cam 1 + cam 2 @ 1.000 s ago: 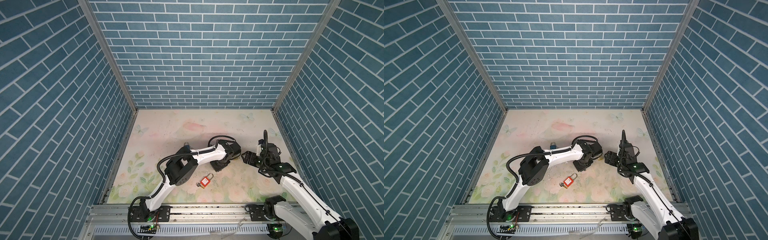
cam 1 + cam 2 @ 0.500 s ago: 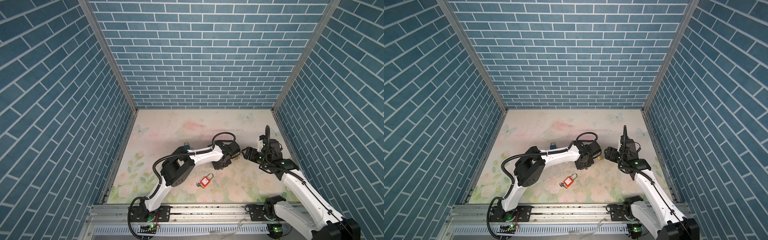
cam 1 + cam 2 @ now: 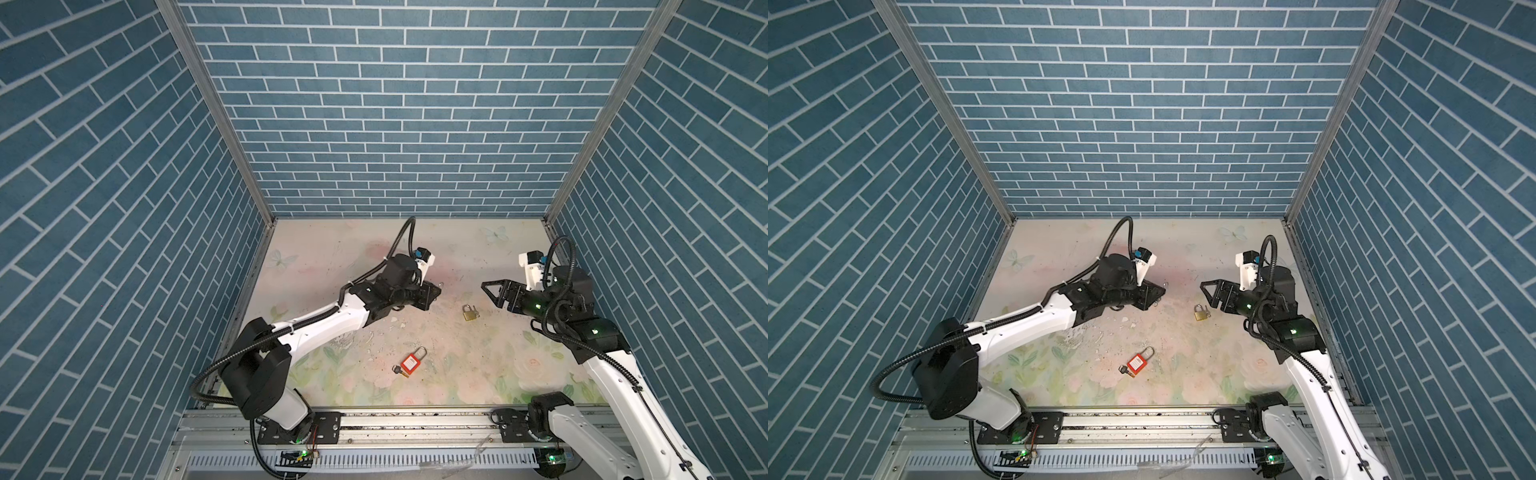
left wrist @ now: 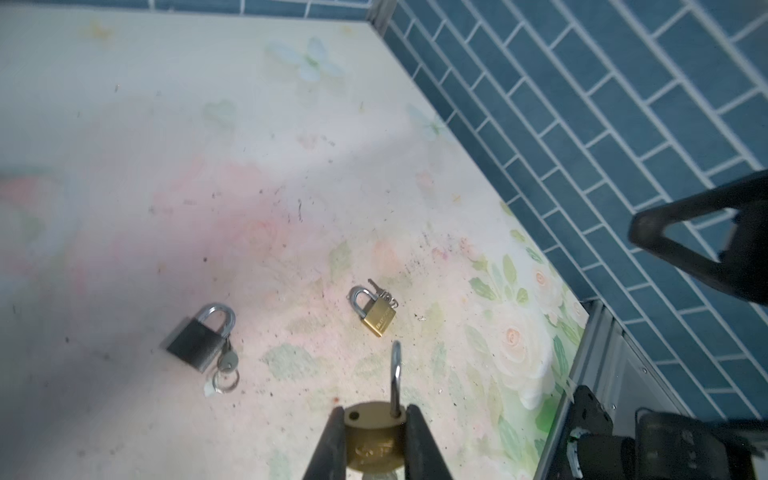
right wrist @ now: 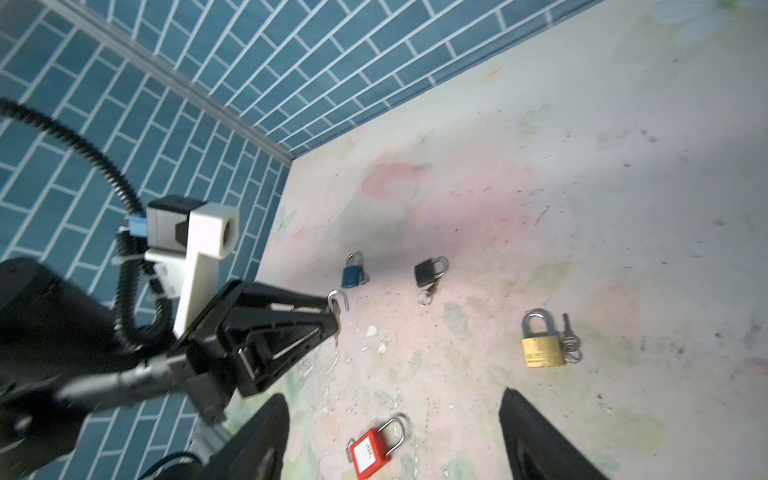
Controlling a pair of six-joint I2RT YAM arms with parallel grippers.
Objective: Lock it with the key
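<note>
My left gripper (image 4: 374,409) is shut on the body of a brass padlock (image 4: 374,432), whose silver shackle (image 4: 395,374) stands swung open. In both top views this gripper (image 3: 434,291) (image 3: 1158,291) hangs above the table's middle. A silvery bit shows under the lock body; I cannot tell if it is the key. My right gripper (image 3: 490,293) (image 3: 1204,291) faces it from the right, open and empty, its fingers wide apart in the right wrist view (image 5: 393,395). From there the held padlock (image 5: 334,316) shows at the left gripper's tip.
A second brass padlock (image 3: 469,313) (image 4: 376,316) (image 5: 542,345) with keys lies between the grippers. A red padlock (image 3: 410,365) (image 5: 370,451) lies nearer the front. A black padlock (image 4: 199,340) (image 5: 428,272) and a blue padlock (image 5: 351,274) lie under the left arm. Brick walls enclose the table.
My left gripper has tightened a little and lifted away from the table with the brass padlock, uncovering the second brass padlock. My right gripper has risen and drawn back slightly.
</note>
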